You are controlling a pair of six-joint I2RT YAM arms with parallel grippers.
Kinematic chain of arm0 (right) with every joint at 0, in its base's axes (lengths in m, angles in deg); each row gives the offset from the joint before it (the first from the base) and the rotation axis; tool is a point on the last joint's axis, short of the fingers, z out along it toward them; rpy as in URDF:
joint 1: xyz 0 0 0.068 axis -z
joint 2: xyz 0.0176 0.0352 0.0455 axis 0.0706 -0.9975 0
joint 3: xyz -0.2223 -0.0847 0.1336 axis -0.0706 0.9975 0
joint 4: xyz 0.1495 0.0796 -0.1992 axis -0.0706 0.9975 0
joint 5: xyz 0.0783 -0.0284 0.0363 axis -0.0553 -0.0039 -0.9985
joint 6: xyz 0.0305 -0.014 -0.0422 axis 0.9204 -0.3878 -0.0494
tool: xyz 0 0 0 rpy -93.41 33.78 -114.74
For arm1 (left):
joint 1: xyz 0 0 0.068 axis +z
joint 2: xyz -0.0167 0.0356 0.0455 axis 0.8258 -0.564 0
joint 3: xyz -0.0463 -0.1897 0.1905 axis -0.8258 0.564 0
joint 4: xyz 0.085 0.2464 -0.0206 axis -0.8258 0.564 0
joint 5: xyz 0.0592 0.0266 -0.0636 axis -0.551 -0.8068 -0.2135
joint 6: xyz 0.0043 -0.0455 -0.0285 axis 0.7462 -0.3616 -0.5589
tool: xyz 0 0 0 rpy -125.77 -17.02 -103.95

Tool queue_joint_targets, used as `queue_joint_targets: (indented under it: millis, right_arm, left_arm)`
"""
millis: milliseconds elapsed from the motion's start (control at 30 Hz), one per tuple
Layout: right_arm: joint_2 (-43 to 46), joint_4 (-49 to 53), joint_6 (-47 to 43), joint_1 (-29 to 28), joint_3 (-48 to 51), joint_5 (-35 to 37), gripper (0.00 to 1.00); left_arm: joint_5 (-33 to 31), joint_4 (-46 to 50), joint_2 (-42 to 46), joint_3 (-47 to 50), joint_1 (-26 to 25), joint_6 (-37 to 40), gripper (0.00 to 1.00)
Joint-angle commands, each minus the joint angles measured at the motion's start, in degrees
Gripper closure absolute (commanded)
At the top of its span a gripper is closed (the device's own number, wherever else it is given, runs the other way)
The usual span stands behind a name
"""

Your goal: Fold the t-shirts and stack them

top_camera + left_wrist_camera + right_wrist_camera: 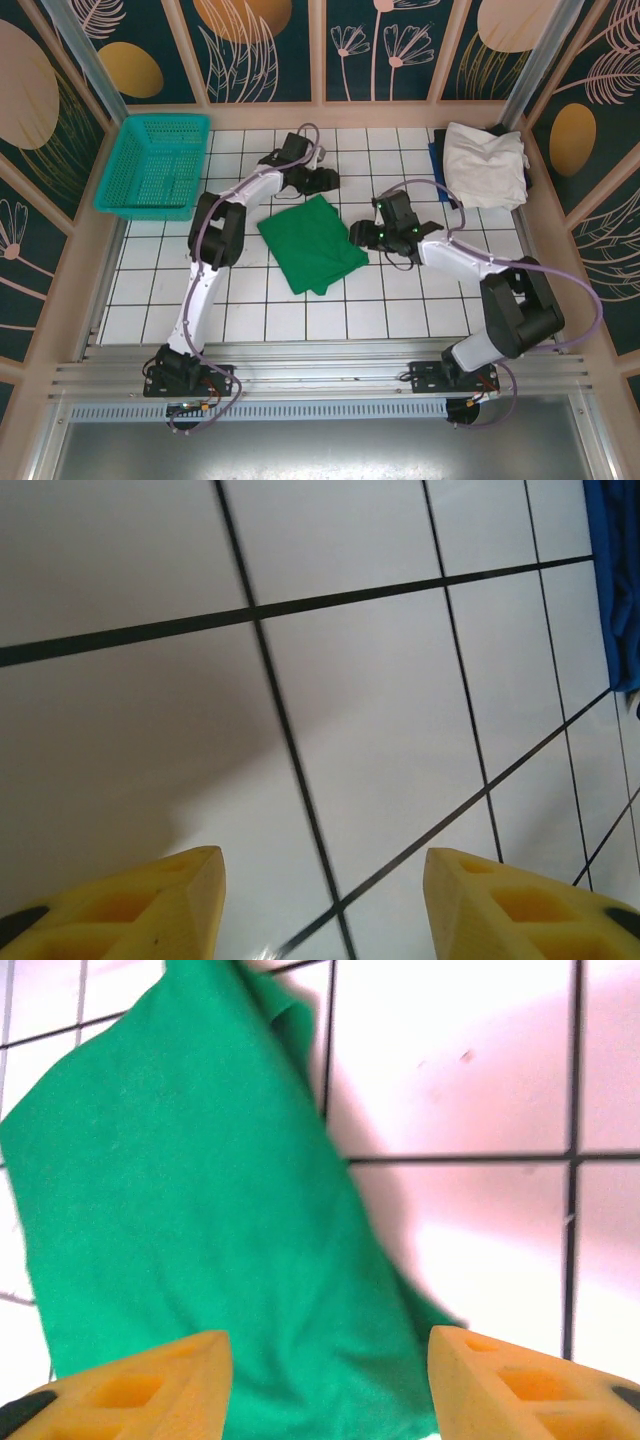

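A folded emerald green t-shirt (310,245) lies flat on the white tiled table (250,310), mid-table. My right gripper (365,236) hovers at its right edge, open; in the right wrist view the green t-shirt (190,1210) spreads under my right gripper (330,1336) and nothing is pinched. Just beyond the shirt's far corner is my left gripper (326,180), also open. In the left wrist view my left gripper (322,858) has bare tile between its yellow fingers (185,895). An off-white t-shirt (485,165) sits on a stack at the back right, with blue cloth (437,155) under it.
A teal mesh basket (155,165) stands at the back left. Wooden walls ring the table. Blue cloth (615,580) shows at the right edge of the left wrist view. Open tiles lie in front of the green shirt.
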Motion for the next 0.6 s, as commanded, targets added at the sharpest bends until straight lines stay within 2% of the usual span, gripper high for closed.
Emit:
queue_joint_targets:
  millis: [0, 133, 233, 433, 567]
  right_arm:
    - [-7.55, -2.51, -4.44, 0.10, -5.40, 0.08, 0.44]
    - [-16.49, -2.26, -6.65, 0.06, -11.85, -0.48, 0.43]
    - [-20.49, -1.76, -6.10, -0.44, -12.79, -2.14, 0.49]
    - [-13.37, -4.42, 0.60, -6.44, -1.14, -1.75, 0.49]
    - [-6.92, -4.09, 7.34, -12.30, 5.70, -1.24, 0.50]
  left_arm:
    - [-5.11, -0.14, 12.10, 6.67, 2.38, 1.57, 0.40]
    - [-9.74, -3.07, 23.35, 20.68, 4.24, 0.67, 0.39]
    - [-13.86, -6.31, 32.70, 33.96, 4.67, -0.28, 0.39]
    - [-13.21, -15.39, 45.23, 58.90, 3.96, -5.95, 0.40]
    - [-14.76, -17.08, 48.20, 66.04, 3.89, -7.59, 0.39]
